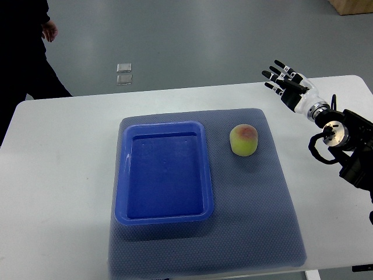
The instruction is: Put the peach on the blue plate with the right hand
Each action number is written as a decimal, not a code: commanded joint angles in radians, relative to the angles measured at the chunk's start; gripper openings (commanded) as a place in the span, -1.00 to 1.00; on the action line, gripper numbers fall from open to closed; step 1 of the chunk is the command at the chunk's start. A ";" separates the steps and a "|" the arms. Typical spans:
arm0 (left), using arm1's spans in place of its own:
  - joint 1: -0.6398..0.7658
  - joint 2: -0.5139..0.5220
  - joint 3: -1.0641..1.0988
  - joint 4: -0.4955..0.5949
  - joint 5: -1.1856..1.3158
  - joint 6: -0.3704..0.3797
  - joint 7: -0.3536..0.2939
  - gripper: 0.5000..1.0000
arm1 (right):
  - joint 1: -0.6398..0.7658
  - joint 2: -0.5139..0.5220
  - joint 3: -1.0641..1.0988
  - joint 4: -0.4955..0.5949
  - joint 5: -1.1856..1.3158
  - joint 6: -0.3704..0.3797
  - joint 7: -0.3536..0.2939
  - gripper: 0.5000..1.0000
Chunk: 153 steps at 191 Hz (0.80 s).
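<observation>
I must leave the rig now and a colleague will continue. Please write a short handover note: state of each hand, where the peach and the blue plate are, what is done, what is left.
Right hand: open, fingers spread, holding nothing, above the far right part of the white table, apart from the peach.
Left hand: not in view.
Peach: on the grey mat, just right of the blue plate, not touching it.
Blue plate: on the mat, empty.
A person stands at the far left corner.
Done: nothing yet.
Left: reach, grasp the peach, place it on the plate.
</observation>
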 commanded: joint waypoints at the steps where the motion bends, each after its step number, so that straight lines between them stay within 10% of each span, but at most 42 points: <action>1: 0.000 0.000 -0.001 -0.002 0.000 -0.001 0.000 1.00 | 0.002 0.000 -0.001 0.000 -0.002 0.000 0.000 0.71; 153: -0.002 0.000 0.000 -0.001 -0.002 -0.003 0.000 1.00 | 0.007 -0.002 -0.009 0.002 -0.011 0.005 -0.003 0.71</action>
